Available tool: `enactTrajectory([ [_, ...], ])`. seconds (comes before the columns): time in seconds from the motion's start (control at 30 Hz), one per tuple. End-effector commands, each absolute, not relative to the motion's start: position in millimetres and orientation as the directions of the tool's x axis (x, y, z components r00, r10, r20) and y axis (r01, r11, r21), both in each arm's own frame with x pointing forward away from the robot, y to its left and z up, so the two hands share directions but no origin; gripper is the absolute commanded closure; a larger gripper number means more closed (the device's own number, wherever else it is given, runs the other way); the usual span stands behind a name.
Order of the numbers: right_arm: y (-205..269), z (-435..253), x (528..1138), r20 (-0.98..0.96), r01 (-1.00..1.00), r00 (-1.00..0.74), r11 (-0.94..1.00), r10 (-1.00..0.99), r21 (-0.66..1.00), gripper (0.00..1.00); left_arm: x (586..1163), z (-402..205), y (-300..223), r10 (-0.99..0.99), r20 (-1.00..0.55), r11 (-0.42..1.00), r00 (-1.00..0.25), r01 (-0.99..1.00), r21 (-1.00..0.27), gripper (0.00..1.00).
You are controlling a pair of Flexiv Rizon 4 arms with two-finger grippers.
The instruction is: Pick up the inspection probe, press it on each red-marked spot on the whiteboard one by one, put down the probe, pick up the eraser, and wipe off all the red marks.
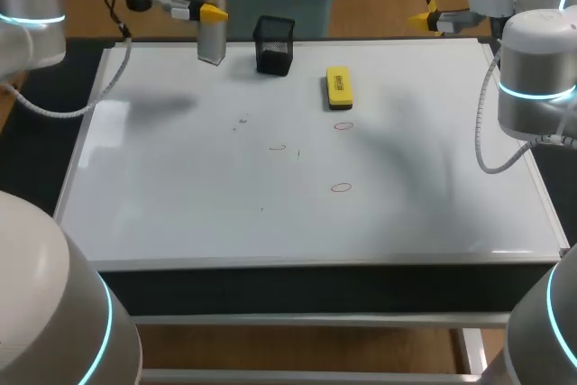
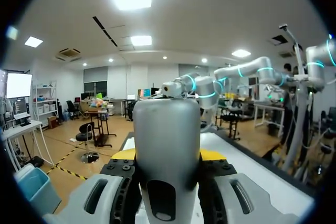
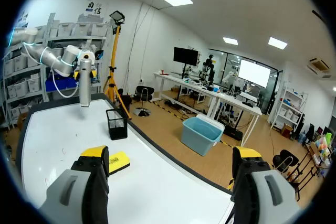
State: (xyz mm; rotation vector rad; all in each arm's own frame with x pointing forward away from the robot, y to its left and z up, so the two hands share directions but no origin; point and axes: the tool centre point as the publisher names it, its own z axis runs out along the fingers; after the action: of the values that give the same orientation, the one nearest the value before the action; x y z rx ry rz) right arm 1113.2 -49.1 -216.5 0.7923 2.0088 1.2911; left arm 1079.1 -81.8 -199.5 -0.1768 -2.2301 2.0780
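Left tool (image 1: 210, 13) is clamped on the grey cylindrical metal inspection probe (image 1: 211, 15). In the left wrist view both yellow-tipped fingers (image 2: 124, 155) press its body from opposite sides, and the probe (image 2: 167, 129) fills the gap of the tool (image 2: 167, 156). The probe stands upright over the far left corner region of the white rectangular whiteboard (image 1: 180, 196) that covers the bench (contact between its lower end and the board: cannot tell). Just beside the left tool, on the side toward the right arm (image 1: 536, 69), stands the black mesh pen holder (image 1: 274, 44), upright on the board. Past the holder from the left tool lies the yellow block eraser (image 1: 338, 87), flat on the board and apart from the holder. Three small red pen marks sit well apart from the left tool: one (image 1: 343, 126) near the eraser, one fainter (image 1: 278, 147), and one (image 1: 340, 187) farthest from it. Right tool (image 3: 170, 153) has its fingers wide apart with nothing between them, and it hangs at the board's edge. Seen from it, the eraser (image 3: 118, 162) lies just beside one finger, the holder (image 3: 116, 124) is ahead of that, and the probe (image 3: 85, 82) is farther ahead in the left tool.
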Motion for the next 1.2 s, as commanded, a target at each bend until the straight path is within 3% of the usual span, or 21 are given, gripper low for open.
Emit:
enactTrajectory([
  [0.03,-49.4,-216.4,1113.7,-0.175,0.156,-0.632,0.344,0.755,0.926,0.0,1060.3,-197.1,-76.5,-0.626,-0.063,0.08,-0.777,0.016,-0.997,1.0],
  [0.4,-49.4,-216.4,1113.7,-0.175,0.156,-0.632,0.344,0.755,0.926,0.0,1045.8,-212.8,-56.0,-0.727,-0.003,0.062,-0.687,-0.061,-0.996,1.0],
  [1.2,-49.4,-216.4,1113.7,-0.175,0.156,-0.632,0.344,0.755,0.926,0.0,1040.1,-215.9,-33.8,-0.703,-0.049,0.066,-0.709,0.004,-0.998,1.0],
])
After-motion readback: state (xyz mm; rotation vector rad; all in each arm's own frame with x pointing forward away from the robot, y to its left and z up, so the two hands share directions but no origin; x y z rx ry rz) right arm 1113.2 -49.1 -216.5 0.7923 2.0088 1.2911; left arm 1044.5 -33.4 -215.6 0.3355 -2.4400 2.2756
